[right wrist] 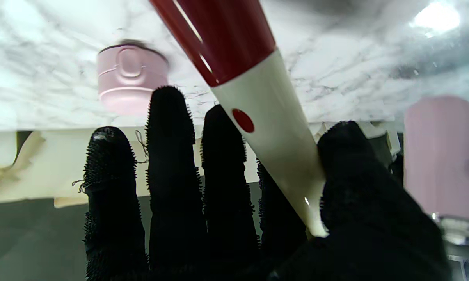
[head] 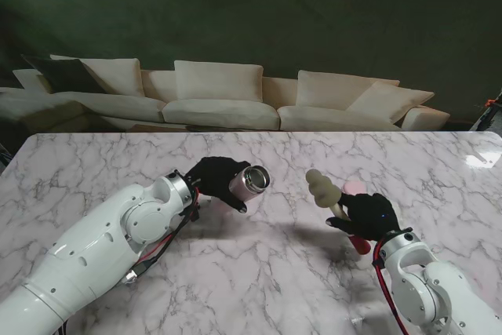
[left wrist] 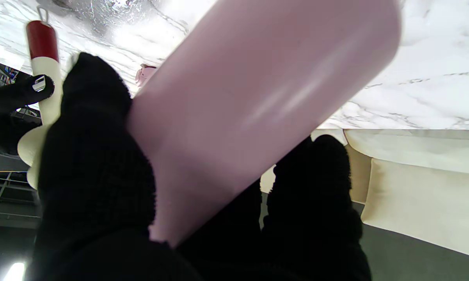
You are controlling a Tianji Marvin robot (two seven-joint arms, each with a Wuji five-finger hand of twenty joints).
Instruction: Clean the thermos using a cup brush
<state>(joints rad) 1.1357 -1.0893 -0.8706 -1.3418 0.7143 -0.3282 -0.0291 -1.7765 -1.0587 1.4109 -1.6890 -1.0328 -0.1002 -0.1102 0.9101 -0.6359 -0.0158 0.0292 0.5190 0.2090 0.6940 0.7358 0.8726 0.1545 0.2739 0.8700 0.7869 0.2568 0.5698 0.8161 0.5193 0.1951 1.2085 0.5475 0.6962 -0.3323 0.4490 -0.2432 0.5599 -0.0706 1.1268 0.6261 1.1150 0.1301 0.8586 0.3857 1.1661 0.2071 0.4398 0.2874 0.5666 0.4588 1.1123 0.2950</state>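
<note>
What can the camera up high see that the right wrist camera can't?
Only the high camera shows the thermos's open steel mouth, the left hand holding it, the brush's cream sponge head and both white arms. Only the right wrist camera shows the red dot on the brush handle and the raised mark on the pink lid. Both show the thermos, the brush in the right hand, the marble table and the sofa.
</note>
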